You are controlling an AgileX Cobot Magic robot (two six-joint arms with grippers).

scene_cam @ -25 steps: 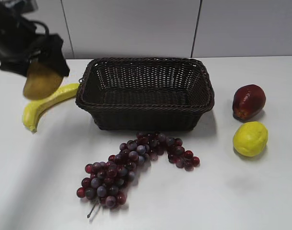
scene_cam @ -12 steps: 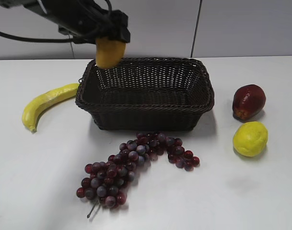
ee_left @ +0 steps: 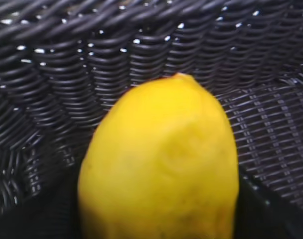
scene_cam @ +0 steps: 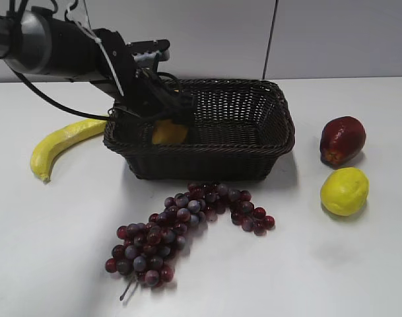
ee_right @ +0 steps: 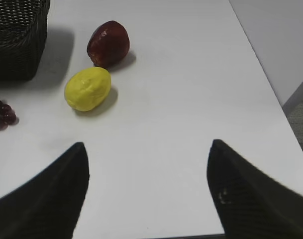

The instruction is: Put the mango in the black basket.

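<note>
The yellow-orange mango is low inside the left end of the black basket. My left gripper reaches over the basket's left rim and is shut on the mango from above. In the left wrist view the mango fills the middle, with the basket's woven wall right behind it; the jaws themselves are hidden there. Whether the mango touches the basket floor I cannot tell. My right gripper is open and empty over bare table and is out of the exterior view.
A banana lies left of the basket. A bunch of purple grapes lies in front of it. A dark red fruit and a lemon lie at the right, also in the right wrist view.
My left gripper carried the mango from above the banana at the far left, over the basket's left rim, and down into the basket. The other objects have not moved.
</note>
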